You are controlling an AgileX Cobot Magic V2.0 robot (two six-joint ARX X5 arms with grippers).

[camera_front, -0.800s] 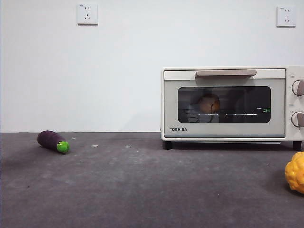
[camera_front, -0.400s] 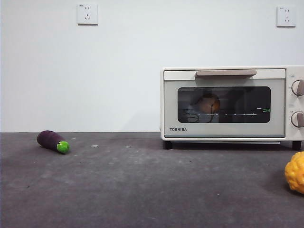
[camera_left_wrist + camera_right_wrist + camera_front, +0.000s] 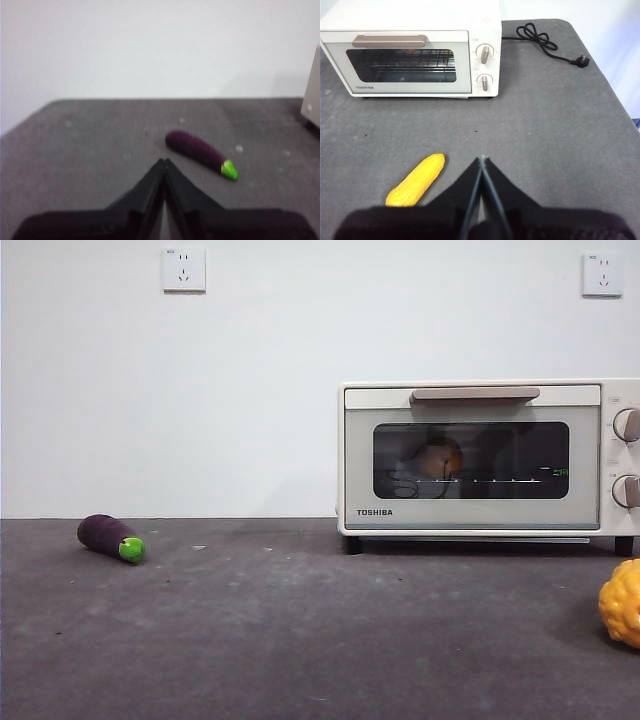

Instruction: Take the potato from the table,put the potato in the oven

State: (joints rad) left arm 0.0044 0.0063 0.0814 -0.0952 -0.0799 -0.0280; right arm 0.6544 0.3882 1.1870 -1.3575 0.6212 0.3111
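Potato point(image 3: 438, 458) inside shut oven point(image 3: 480, 455) — both tools point(image 3: 164, 162) point(image 3: 481, 160) closed, empty, well apart.

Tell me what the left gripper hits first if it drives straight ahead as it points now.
Probably the white wall: the shut left gripper aims just past the eggplant, which lies slightly off that line. Depth is unclear.

Orange-brown potato point(image 3: 440, 458) behind closed cream oven point(image 3: 480, 455) window, on wire rack, oven on grey table point(image 3: 300, 630)

"TOSHIBA" on oven point(image 3: 470, 458) door, lower left corner; no other legible txt.
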